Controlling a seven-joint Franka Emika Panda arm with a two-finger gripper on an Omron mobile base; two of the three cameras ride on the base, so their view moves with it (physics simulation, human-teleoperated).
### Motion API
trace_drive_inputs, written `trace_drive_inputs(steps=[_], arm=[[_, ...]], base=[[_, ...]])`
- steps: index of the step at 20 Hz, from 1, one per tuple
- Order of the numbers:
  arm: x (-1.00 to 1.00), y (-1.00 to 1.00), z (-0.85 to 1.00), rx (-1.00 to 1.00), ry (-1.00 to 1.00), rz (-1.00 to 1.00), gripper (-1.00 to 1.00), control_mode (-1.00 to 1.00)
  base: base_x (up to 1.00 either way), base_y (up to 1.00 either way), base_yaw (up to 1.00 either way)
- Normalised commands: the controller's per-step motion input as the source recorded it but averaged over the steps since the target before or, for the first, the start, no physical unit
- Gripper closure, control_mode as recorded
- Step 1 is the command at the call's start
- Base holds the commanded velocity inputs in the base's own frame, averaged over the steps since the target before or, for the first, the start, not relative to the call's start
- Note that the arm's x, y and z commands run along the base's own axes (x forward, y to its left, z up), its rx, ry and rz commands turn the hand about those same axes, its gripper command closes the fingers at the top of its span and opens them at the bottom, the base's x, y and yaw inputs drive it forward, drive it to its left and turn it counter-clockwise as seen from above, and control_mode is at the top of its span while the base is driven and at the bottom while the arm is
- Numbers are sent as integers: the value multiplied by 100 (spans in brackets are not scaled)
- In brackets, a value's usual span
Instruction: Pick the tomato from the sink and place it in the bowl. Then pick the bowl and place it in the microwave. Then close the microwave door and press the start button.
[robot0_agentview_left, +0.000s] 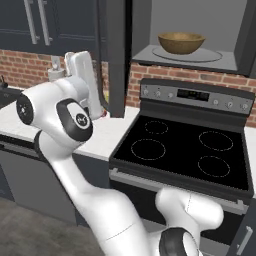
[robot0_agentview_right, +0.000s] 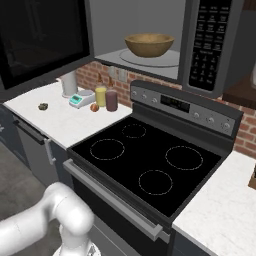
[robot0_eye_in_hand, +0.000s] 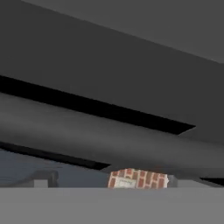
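Brick backed the stove; the bowl (robot0_agentview_left: 181, 42) sat inside the microwave (robot0_agentview_right: 150, 37). Its rigid, hinged microwave door (robot0_agentview_right: 42, 40) hung wide, best pushed near its free edge. Jaws apart, empty.

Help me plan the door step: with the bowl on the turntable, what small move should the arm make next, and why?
Probably push the microwave door toward closed. The bowl already sits inside the microwave, the door stands swung wide open to the left, and the arm's hand is raised beside its edge, holding nothing.
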Motion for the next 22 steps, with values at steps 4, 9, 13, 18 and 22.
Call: trace_drive_inputs(steps=[4,9,13,18,22], arm=[[0,-100,18,23,-5,-5,-100,-100],[0,-94,4,19,-4,-5,-100,-100],[6,-100,0,18,-2,-6,-100,-100],[5,-100,0,16,-6,-8,-100,-100],[22,-96,0,9,-5,-13,-100,-100]], base=[[0,0,0],[0,0,0],[0,0,0],[0,0,0],[0,0,0]])
